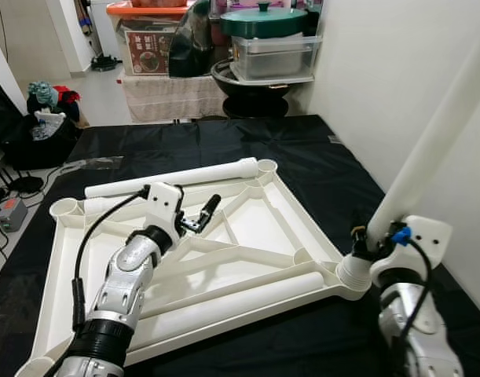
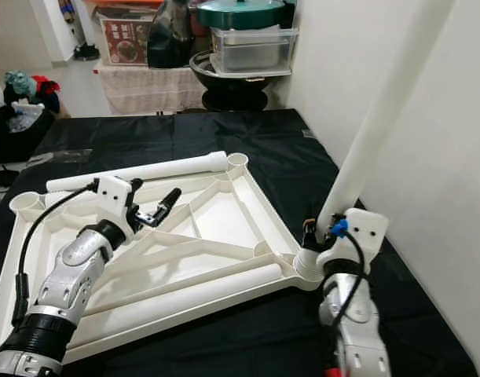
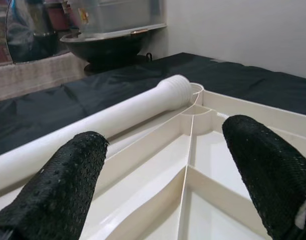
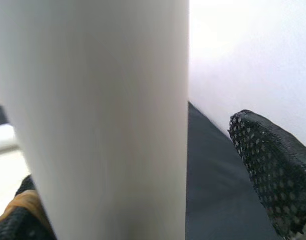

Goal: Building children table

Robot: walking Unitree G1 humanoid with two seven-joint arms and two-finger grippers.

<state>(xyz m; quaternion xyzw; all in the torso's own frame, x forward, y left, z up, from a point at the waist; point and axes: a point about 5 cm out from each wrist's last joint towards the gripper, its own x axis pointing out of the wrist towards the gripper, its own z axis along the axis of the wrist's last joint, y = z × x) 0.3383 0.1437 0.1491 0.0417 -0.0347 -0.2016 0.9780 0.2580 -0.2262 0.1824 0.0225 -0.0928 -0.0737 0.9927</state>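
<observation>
Looking down at a black sheet spread over a table, I've got the white plastic tabletop lying upside down on it, ribs facing up, round sockets at the corners. White wall runs along my right. Behind the sheet sits household clutter: a clear storage bin with a green lid, a dark bowl under it.

One white leg stands tilted, its lower end seated in the tabletop's near right corner socket. Two more loose legs lie flat: far leg along the tabletop's far edge, near leg resting inside the frame toward me.

My right gripper is at the base of the standing leg; in the right wrist view the leg sits between the black fingers, with a gap to the right one, so I read it as open around it. My left gripper hovers over the tabletop's middle ribs, fingers spread apart, holding nothing, just short of the far leg.
</observation>
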